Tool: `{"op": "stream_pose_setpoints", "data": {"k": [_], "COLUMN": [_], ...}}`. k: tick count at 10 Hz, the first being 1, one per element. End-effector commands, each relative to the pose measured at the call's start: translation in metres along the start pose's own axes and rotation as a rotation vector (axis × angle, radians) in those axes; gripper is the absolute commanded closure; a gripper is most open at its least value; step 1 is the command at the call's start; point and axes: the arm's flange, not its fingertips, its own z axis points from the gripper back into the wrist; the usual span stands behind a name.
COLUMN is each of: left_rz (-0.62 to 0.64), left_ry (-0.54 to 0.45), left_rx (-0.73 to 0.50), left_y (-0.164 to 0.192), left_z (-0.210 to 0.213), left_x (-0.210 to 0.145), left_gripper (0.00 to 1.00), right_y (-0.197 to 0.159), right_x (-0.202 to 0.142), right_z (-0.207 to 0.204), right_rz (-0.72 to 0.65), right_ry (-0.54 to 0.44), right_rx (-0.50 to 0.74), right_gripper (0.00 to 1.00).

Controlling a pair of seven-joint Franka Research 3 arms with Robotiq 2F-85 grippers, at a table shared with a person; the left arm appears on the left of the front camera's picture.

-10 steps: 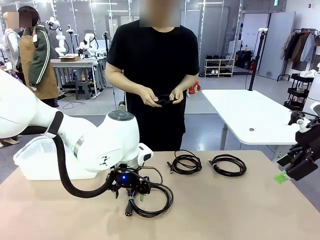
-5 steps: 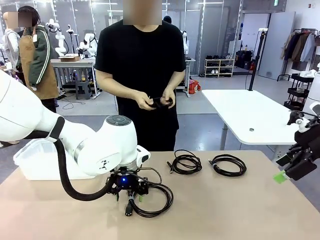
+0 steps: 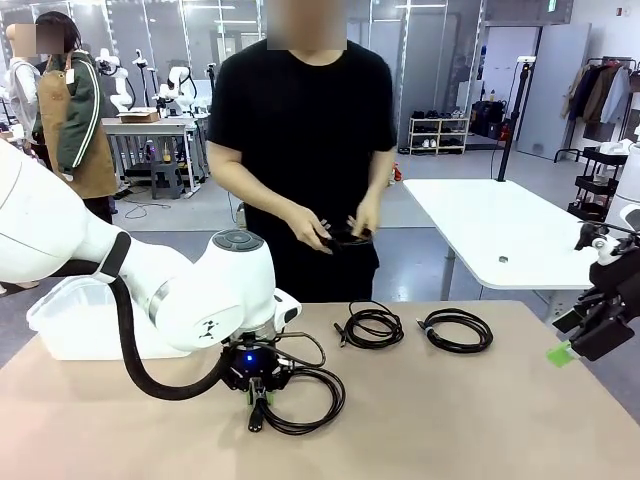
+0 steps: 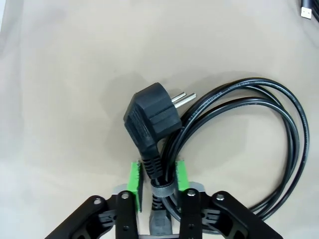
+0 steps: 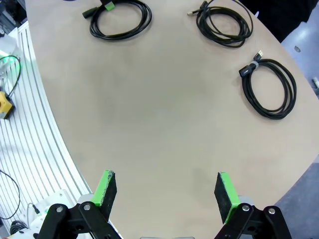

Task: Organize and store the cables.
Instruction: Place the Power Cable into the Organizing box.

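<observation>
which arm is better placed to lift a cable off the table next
Left. The left hand is shut on the coiled cable nearest the robot, just behind its plug. The right hand is open at the table's right edge, away from every cable.

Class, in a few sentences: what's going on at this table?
The left gripper is shut on the nearest coiled cable just behind its plug, with the coil lying on the table. The middle coil and the right coil lie untouched behind it. The person opposite is handling another black cable. The right gripper hangs open at the table's right edge.
</observation>
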Motion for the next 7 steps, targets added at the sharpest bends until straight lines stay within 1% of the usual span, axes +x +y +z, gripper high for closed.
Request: {"op": "stream_pose_setpoints", "data": {"k": [1, 2, 4, 5, 6, 7], "left_rz": [0.019, 0.023, 0.035, 0.003, -0.058, -0.099], "left_ry": [-0.029, -0.033, -0.059, -0.068, -0.103, -0.092], "left_rx": [0.008, -0.009, -0.063, -0.08, -0.099, -0.124], "left_y": [-0.005, -0.002, 0.01, 0.019, 0.03, 0.041], "left_z": [-0.006, 0.004, 0.043, 0.061, 0.083, 0.099], "left_x": [-0.002, -0.002, -0.006, -0.005, -0.003, 0.0], "left_gripper": [1.0, 1.0, 1.0, 1.0, 1.0, 1.0], "right_y": [-0.001, -0.001, -0.001, -0.001, -0.001, -0.001], "right_x": [0.0, 0.0, 0.0, 0.0, 0.0, 0.0], "right_z": [-0.001, -0.001, -0.001, -0.001, -0.001, -0.001], "right_rz": [0.005, 0.005, 0.005, 0.005, 0.005, 0.005], "right_ry": [-0.007, -0.007, -0.007, -0.007, -0.007, -0.007], "right_rx": [0.008, 0.008, 0.008, 0.008, 0.008, 0.008], "right_gripper": [0.0, 0.0, 0.0, 0.0, 0.0, 0.0]}}
